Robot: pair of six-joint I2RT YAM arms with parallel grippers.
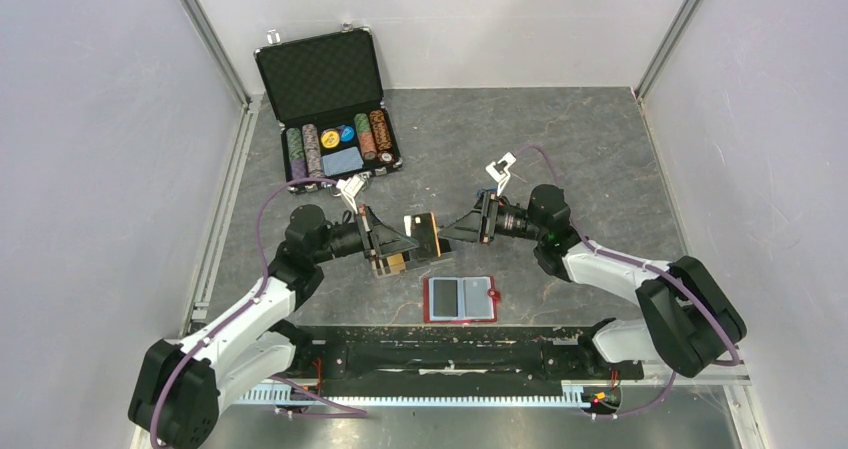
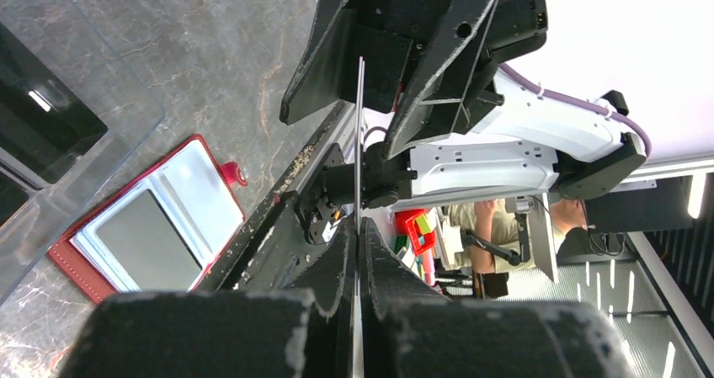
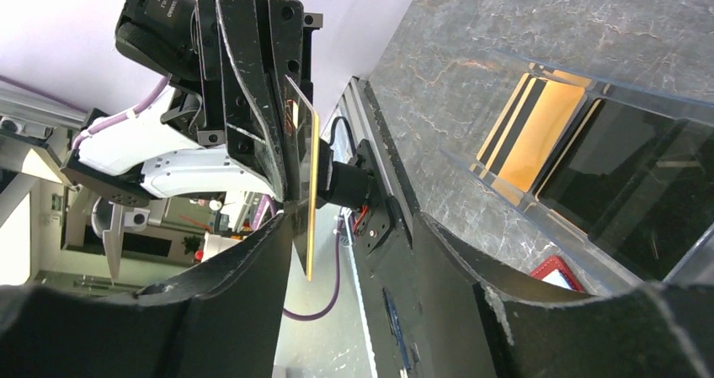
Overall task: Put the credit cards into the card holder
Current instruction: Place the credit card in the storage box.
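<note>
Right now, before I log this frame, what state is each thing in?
Left fingers: shut on a credit card held on edge in midair.
Right fingers: open, flanking that card.
Card holder: one gold card in a compartment, a dark card in its neighbour.
Red wallet: open, flat.
Chip briefcase: lid up.

A credit card (image 3: 311,197), seen edge-on, was gripped by the left gripper (image 3: 290,180). Its lower end was flanked by the parted fingers of the right gripper (image 3: 347,311). Other credit cards were seen lying in the card holder (image 3: 589,82).
</note>
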